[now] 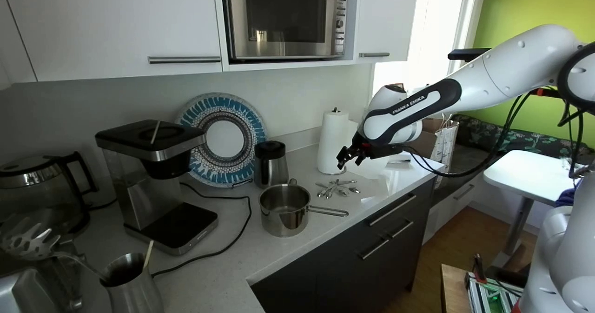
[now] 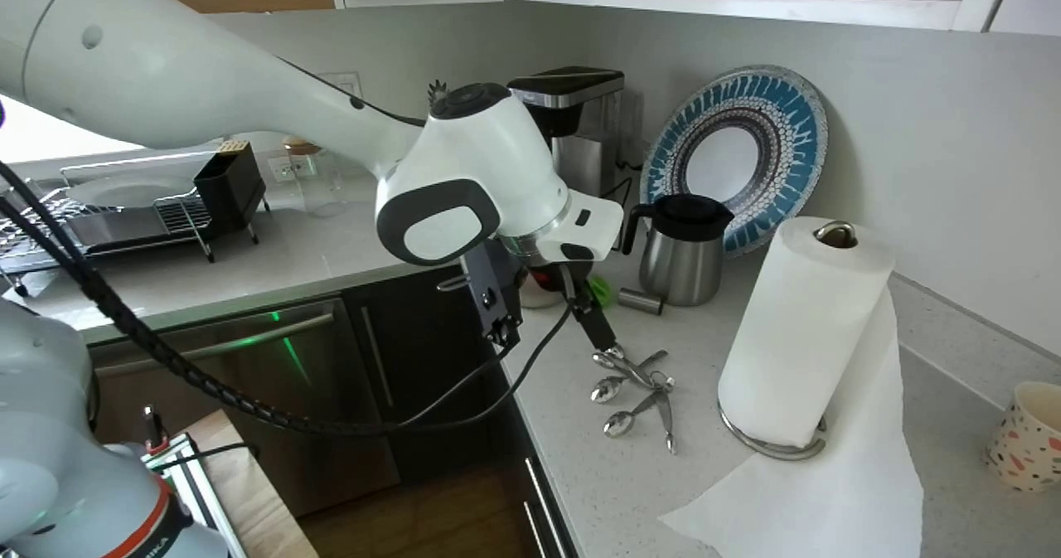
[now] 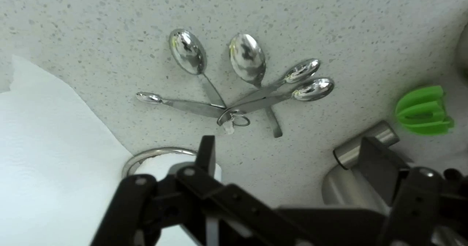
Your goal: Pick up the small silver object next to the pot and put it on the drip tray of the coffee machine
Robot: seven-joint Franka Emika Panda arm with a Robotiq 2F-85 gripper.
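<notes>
Pick and placement remaining

Above the white bench (image 2: 572, 450), your black gripper (image 2: 556, 340) is hovering, jaws spread, empty; near the back corner, the boxy black-silver coffee machine (image 2: 580, 160) is waiting; inside both edges, the silver metal cylinder (image 2: 641, 301) is lying sideways.

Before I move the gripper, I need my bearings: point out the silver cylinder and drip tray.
Silver cylinder (image 3: 351, 148), in the wrist view: its side.
Drip tray (image 1: 179, 227), in an exterior view: its flat top.
</notes>
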